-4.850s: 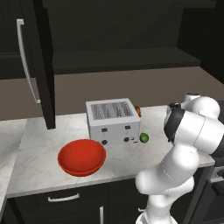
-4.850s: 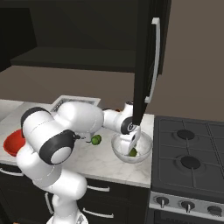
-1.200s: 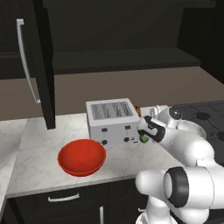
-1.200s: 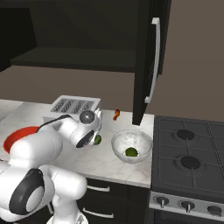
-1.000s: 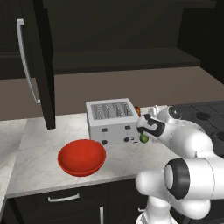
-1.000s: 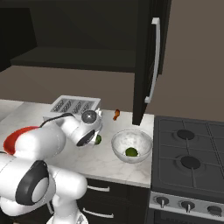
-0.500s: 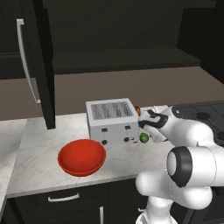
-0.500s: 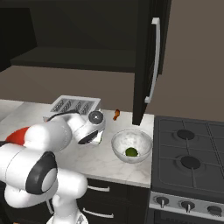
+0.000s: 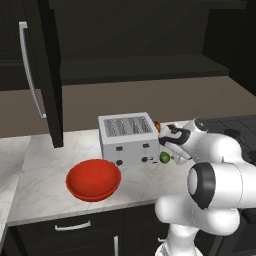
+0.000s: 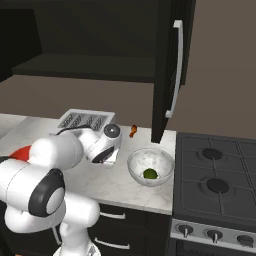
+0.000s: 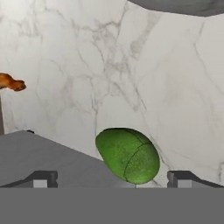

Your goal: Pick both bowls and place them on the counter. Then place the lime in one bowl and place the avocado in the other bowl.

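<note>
— Where is everything sitting on the counter (image 9: 45, 195)?

— Red bowl (image 9: 93, 179) near the front edge; avocado (image 11: 127, 154) beside the toaster (image 9: 128, 138).

— And the gripper (image 11: 111, 178)?

— It is hovering spread wide over the avocado. Probably firm, rounded, slippery; I'd be pinching across its widest middle.

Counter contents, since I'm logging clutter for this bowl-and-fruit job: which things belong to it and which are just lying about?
Part of the job:
red bowl, on the counter
clear glass bowl, holding a green fruit
avocado, beside the toaster, below the open gripper

Just lying about:
toaster
small orange thing behind it
stove
</note>
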{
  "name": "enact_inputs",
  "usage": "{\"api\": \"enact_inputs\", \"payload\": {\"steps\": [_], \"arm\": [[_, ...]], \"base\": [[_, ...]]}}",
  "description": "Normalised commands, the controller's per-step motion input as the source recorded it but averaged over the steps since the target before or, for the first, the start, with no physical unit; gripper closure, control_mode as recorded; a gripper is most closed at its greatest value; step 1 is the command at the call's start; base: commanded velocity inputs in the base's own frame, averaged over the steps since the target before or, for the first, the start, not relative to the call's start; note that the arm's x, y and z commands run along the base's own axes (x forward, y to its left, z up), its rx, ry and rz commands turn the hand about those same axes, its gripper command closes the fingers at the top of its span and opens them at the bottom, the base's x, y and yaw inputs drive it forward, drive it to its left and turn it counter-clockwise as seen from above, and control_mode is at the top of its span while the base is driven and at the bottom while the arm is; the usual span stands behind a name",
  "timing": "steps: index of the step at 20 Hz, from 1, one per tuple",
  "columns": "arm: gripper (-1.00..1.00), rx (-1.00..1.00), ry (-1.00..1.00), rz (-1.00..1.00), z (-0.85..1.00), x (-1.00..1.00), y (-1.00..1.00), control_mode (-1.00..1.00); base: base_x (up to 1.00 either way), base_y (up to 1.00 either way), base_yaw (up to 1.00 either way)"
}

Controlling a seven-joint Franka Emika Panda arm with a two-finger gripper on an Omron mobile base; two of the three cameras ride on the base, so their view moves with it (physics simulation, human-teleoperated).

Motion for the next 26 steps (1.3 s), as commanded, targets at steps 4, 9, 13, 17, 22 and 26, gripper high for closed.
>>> {"api": "enact_inputs", "payload": {"steps": [4,9,13,17,22,26], "arm": [[-1.0,0.0,0.17,0.01,0.0,0.06,0.0,-1.0],[-1.0,0.0,0.21,0.02,-0.03,0.06,0.0,-1.0],[-1.0,0.0,0.21,0.03,-0.11,0.03,0.0,-1.0],[-1.0,0.0,0.13,0.06,-0.17,0.04,0.03,-1.0],[-1.0,0.0,0.12,0.05,-0.24,0.04,0.07,-1.0],[-1.0,0.0,0.07,0.02,-0.26,0.0,0.07,-1.0]], "base": [[0.0,0.0,0.0],[0.0,0.0,0.0],[0.0,0.0,0.0],[0.0,0.0,0.0],[0.0,0.0,0.0],[0.0,0.0,0.0]]}}
